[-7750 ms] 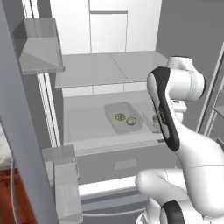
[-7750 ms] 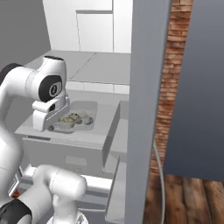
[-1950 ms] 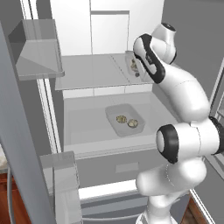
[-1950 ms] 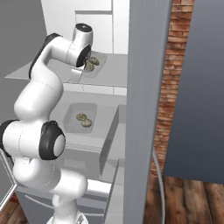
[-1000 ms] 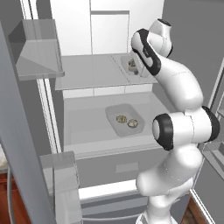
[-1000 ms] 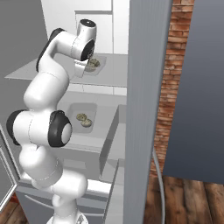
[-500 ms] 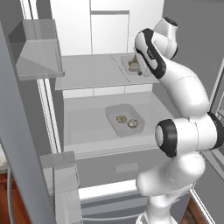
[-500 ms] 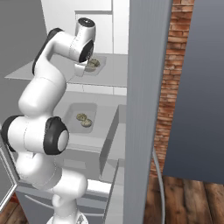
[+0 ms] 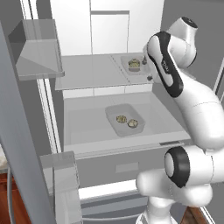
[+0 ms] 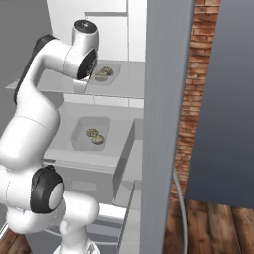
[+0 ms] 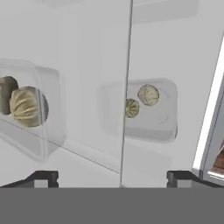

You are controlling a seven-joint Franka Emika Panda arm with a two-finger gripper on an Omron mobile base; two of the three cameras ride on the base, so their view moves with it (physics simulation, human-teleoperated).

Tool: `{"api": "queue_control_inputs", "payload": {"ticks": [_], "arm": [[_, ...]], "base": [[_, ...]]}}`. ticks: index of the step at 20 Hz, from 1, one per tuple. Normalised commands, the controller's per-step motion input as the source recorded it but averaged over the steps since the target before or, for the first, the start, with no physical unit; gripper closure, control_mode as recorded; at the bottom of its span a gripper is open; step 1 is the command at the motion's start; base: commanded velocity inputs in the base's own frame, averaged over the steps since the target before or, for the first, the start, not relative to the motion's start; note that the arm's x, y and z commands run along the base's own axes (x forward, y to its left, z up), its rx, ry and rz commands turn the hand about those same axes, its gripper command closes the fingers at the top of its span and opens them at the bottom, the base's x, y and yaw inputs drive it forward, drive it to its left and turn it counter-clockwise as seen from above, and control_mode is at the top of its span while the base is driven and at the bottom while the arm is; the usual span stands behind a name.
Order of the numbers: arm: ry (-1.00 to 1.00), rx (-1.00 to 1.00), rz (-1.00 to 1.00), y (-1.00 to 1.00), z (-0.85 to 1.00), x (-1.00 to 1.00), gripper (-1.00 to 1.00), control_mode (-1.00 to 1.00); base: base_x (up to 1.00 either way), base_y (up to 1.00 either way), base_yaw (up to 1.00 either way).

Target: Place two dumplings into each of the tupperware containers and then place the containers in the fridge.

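Note:
The fridge [image 9: 105, 26] stands open. On its upper shelf [image 9: 87, 72] sits one tupperware container [image 9: 133, 65] with dumplings [image 9: 134, 64] in it. The other container [image 9: 124, 120] rests on the shelf below with two dumplings [image 9: 121, 118]. My gripper [image 9: 147, 68] hovers open at the right end of the upper container, apart from it. In the hand view the gripper [image 11: 112, 179] has nothing between its fingertips [image 11: 41, 177]. The upper container [image 11: 26, 105] lies to the left with a dumpling [image 11: 26, 106]. The lower container [image 11: 144, 109] shows through the glass shelf.
Clear door bins [image 9: 37, 52] hang on the open left door, another bin [image 9: 61, 175] lower down. The grey right door edge [image 10: 163, 124] stands close beside the shelves. A brick wall [image 10: 198, 59] and wooden floor [image 10: 208, 223] lie to the right.
The gripper has opened and let go of the upper container, which stays on the upper shelf. The hand has drawn back a little.

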Motion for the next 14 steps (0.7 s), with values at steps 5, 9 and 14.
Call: {"api": "queue_control_inputs", "payload": {"ticks": [5,9,14], "arm": [[0.00,0.00,0.00,0.00,0.06,-1.00,-1.00,-1.00],[0.00,0.00,0.00,0.00,0.14,-1.00,-1.00,-1.00],[0.08,0.00,0.00,0.00,0.15,-0.94,-1.00,-1.00]], "base": [[0.00,0.00,0.00],[0.00,0.00,0.00],[0.00,0.00,0.00]]}}
